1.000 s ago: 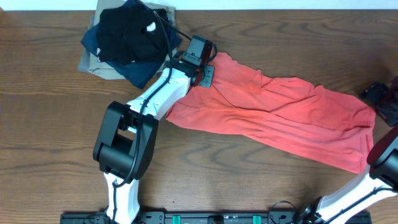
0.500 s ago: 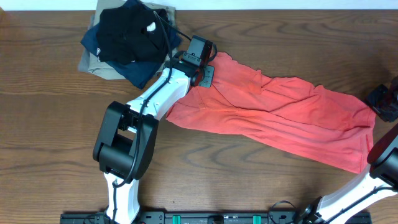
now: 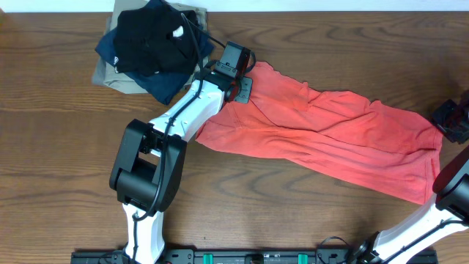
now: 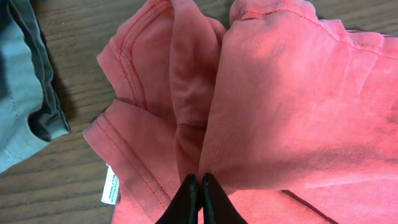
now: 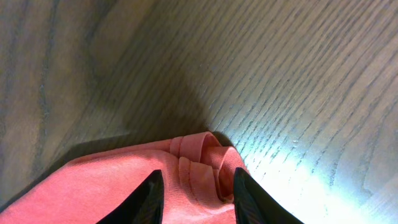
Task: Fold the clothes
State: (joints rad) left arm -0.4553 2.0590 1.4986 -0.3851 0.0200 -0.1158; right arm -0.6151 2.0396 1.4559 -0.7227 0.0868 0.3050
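Dark brown wood-grain table [image 3: 58, 183] fills the overhead view. The red-orange short-sleeved cotton T-shirt [image 3: 330, 139] lies stretched in a rumpled diagonal band from upper centre towards the right edge. No lettering shows, so it may be face down. A heap of black, navy and khaki garments [image 3: 146, 44] sits at the far left corner, just beside the shirt's left end.

The left gripper [image 4: 196, 198] has not stirred over the last second. Its jaws are pressed together on a fold of the shirt, near a small white care label [image 4: 110, 186].

The change is at the other end. The right gripper [image 5: 198, 180] has stayed in place at the shirt's far right edge and its jaws have drawn in from wide to about a third open. They now straddle a bunched, rolled hem corner [image 5: 202, 155] — cloth sits between the fingers, though I cannot tell whether they have bitten yet.

I judge that both ends are nearly secured — the shirt could next be lifted and spread flat before any fold is made.
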